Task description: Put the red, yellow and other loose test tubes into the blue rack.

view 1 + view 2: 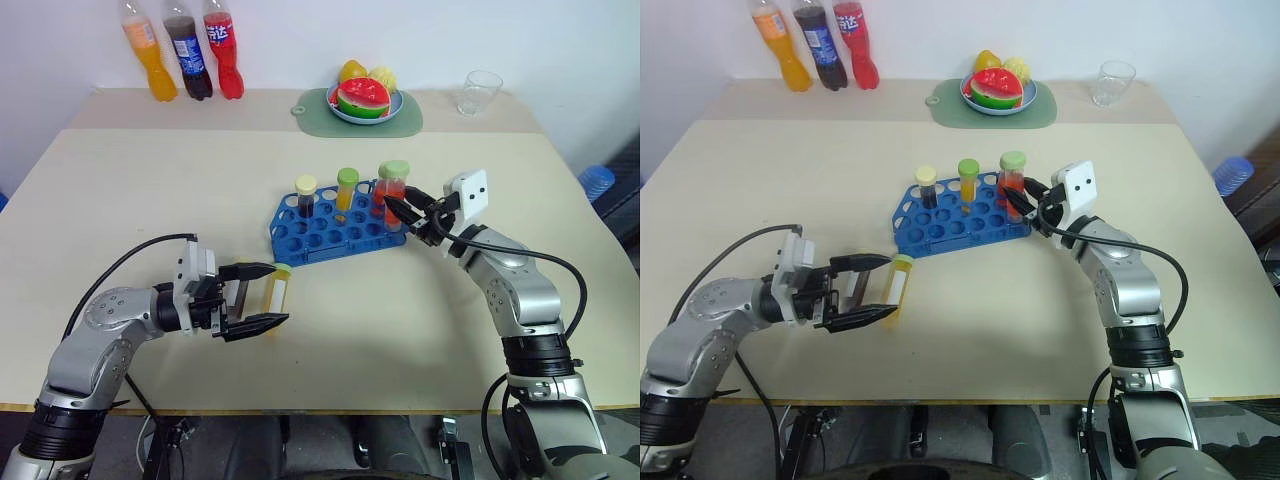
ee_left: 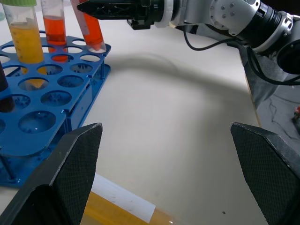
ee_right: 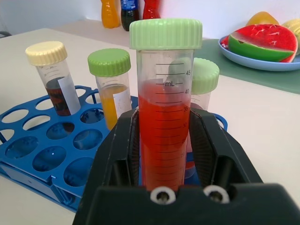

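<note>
The blue rack [image 1: 330, 235] stands mid-table. Upright in its holes are a dark brown tube [image 1: 305, 197], a yellow tube [image 1: 346, 190] and a red tube [image 2: 55, 23]. My right gripper [image 1: 398, 207] is shut on a second red tube [image 3: 164, 117] with a green cap. It is held slightly tilted, its lower end at a hole in the rack's right corner. Another yellow tube [image 1: 280, 290] with a white label lies on the table in front of the rack. My left gripper [image 1: 266, 296] is open, its fingertips in the air above that tube.
Three soda bottles [image 1: 182, 50] stand at the back left. A green mat with a fruit plate [image 1: 362, 102] lies at the back middle, and a clear glass [image 1: 480, 92] stands at the back right. Bare tabletop lies between the rack's right half and the front edge.
</note>
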Robot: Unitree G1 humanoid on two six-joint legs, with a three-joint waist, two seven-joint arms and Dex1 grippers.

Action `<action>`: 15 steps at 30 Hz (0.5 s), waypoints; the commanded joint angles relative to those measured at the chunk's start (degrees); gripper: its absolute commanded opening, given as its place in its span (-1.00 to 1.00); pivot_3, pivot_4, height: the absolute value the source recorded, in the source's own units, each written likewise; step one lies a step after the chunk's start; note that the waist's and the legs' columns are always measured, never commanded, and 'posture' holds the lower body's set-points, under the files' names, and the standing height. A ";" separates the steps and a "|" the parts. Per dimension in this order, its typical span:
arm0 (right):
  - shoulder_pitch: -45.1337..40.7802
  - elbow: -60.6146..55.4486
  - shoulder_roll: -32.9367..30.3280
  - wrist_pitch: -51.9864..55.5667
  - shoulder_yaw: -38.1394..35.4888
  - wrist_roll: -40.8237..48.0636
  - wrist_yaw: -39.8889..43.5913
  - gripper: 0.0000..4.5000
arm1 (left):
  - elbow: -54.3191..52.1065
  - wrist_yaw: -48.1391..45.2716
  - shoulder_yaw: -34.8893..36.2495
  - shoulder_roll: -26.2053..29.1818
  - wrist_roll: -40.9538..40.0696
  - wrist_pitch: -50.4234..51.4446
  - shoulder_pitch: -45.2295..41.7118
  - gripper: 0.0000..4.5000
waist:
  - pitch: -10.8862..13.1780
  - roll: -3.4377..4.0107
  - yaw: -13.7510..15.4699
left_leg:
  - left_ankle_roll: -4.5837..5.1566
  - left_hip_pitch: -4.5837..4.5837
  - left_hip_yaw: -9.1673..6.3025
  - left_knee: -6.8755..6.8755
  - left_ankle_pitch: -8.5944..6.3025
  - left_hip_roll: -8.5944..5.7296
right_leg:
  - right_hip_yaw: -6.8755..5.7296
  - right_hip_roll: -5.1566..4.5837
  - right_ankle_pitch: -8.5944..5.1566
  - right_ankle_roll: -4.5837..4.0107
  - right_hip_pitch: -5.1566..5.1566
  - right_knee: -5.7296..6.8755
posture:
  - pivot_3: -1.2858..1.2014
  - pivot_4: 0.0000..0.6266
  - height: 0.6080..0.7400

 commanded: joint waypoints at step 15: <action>5.17 -4.31 0.68 -6.99 -2.28 -1.52 -4.33 -0.25 | -0.33 -0.58 0.15 -0.18 -0.65 -0.25 -1.96 1.00 | 0.00 0.00 0.04 | 0.00 -0.01 0.00 0.00 0.00 -0.01 | 0.00 0.00 0.00 0.00 0.00 -0.01 | 0.03 -0.52 1.00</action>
